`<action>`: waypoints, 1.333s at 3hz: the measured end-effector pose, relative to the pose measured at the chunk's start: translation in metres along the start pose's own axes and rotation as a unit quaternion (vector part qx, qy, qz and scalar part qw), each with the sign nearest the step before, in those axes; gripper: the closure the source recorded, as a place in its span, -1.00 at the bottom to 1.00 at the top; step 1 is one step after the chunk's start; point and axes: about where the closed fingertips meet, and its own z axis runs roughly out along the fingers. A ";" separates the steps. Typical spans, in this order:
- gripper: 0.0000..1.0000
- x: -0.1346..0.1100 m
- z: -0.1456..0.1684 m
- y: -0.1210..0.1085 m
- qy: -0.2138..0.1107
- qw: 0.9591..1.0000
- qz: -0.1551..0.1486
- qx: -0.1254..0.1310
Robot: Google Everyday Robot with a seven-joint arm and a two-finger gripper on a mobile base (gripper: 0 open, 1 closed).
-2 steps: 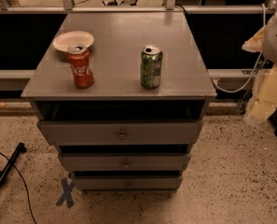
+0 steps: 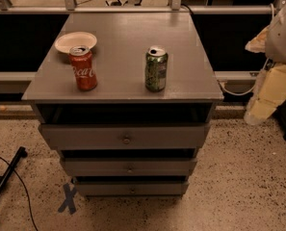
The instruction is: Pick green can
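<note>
The green can [image 2: 156, 69], mottled green and white with a silver top, stands upright on the grey drawer cabinet's top [image 2: 128, 37], near the front edge, right of centre. My arm and gripper [image 2: 265, 97] hang as cream and white parts at the right edge of the camera view, beside and to the right of the cabinet. They are well apart from the can and higher than the cabinet's top. Nothing is held.
A red Coca-Cola can [image 2: 83, 68] stands at the front left of the top, with a white plate [image 2: 75, 41] just behind it. The cabinet has three partly open drawers [image 2: 125, 137]. A rail [image 2: 133, 8] runs behind the cabinet. A black stand leg [image 2: 7, 177] and cable lie on the floor at the left.
</note>
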 end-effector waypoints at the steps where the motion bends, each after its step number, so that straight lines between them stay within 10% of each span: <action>1: -1.00 -0.030 0.031 -0.038 -0.022 1.000 0.014 0.011; 4: -1.00 -0.141 0.140 -0.146 -0.151 0.986 0.068 0.004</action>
